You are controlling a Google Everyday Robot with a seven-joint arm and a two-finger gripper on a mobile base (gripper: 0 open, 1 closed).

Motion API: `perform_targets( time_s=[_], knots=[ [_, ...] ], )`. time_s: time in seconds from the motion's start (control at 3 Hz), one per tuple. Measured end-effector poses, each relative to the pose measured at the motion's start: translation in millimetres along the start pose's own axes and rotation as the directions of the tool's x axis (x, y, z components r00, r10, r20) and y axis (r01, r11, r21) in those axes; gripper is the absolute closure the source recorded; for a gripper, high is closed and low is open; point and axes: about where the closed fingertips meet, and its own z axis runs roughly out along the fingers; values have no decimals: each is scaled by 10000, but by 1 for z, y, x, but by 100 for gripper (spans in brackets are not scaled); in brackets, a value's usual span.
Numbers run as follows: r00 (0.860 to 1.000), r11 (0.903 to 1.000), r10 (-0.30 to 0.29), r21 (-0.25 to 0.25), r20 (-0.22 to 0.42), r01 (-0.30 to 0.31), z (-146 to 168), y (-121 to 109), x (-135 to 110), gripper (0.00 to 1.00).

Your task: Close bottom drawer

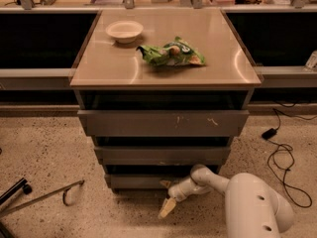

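Note:
The bottom drawer [138,181] is the lowest and narrowest of three grey drawers under the tan cabinet top; its plain flat front stands slightly out, with a dark gap above it. My white arm [252,205] reaches in from the lower right. The gripper [167,196] sits at the right part of that drawer front, near the floor. One pale finger [166,208] points down toward the floor, another [165,184] lies against the drawer front.
The wide top drawer [163,122] with pale scratches and the middle drawer [162,155] also stand out. A white bowl [124,30] and a green snack bag [171,54] lie on the cabinet top [99,63]. Black cable [285,157] trails on the floor at right, a metal rod [44,195] at left.

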Motion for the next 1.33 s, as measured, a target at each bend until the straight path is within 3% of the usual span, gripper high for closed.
perform_targets(
  time_s=[0.67,1.0,1.33],
  knots=[
    [9997,9995,-199,240,-152,203,2,-4,-4,0],
    [9957,9890,-762,1234,-526,822,6,-18,-15,0],
    [9957,9890,-762,1234,-526,822,6,-18,-15,0]
  ],
)
